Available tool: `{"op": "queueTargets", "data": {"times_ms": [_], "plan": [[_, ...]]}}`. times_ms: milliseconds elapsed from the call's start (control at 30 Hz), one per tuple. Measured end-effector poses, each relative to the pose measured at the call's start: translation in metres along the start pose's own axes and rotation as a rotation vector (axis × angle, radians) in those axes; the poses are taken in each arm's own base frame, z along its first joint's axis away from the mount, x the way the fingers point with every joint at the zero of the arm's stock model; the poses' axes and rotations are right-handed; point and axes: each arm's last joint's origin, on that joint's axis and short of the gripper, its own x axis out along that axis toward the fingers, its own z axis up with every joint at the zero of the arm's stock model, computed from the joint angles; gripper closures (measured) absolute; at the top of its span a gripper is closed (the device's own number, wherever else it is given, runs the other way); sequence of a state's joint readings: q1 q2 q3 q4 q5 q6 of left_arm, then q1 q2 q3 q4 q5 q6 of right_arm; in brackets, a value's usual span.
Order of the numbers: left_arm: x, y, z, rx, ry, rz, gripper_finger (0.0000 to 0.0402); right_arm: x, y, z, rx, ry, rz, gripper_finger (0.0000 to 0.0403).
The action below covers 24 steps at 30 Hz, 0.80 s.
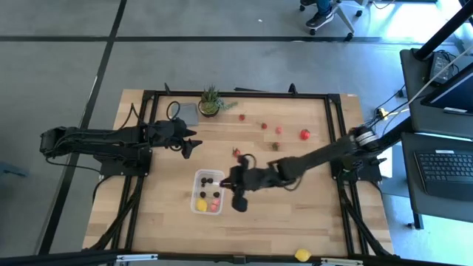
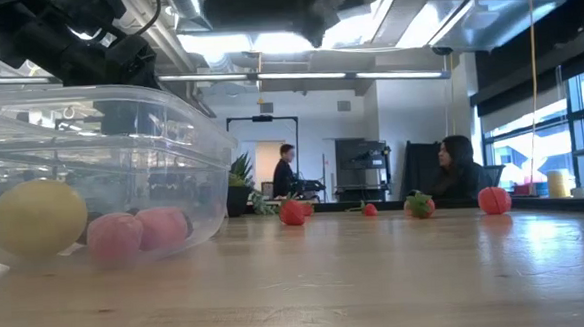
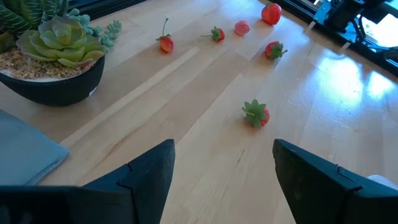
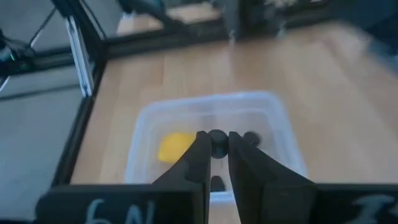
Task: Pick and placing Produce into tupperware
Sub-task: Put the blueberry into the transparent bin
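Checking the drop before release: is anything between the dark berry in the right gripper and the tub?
Nothing visible. The right gripper holds the dark berry right over the open, lidless tub, with only produce inside.

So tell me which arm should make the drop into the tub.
Right. The right gripper is over the tupperware with a dark berry pinched between its fingers. The left gripper is open near the potted plant, holding nothing.

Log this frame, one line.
right gripper: shut on dark berry, over tupperware | left gripper: open, waiting near potted plant
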<state>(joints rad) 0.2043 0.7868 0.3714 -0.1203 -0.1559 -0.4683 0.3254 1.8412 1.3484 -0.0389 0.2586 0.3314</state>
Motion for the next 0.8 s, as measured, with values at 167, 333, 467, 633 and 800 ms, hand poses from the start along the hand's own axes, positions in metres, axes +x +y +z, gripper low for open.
{"op": "queueTargets", "data": {"times_ms": [167,333,467,633,800], "plan": [[0.000,0.000,0.000,0.000,0.000,0.000,0.0140,0.048,-0.002,-0.010,0.004,0.079,0.056,0.0358],[0.000,0.000,0.000,0.000,0.000,0.000,0.0140,0.080,-0.002,-0.013,0.009,0.102,0.054,0.0357],[0.000,0.000,0.000,0.000,0.000,0.000,0.0140,0.089,0.000,-0.008,0.002,0.113,0.047,0.0354],[0.000,0.000,0.000,0.007,0.002,0.001,0.0140,0.089,-0.002,-0.006,-0.044,0.137,0.036,0.0328],[0.000,0.000,0.000,0.008,0.002,0.001,0.0140,0.090,-0.005,-0.005,-0.041,0.141,0.030,0.0289]]}}
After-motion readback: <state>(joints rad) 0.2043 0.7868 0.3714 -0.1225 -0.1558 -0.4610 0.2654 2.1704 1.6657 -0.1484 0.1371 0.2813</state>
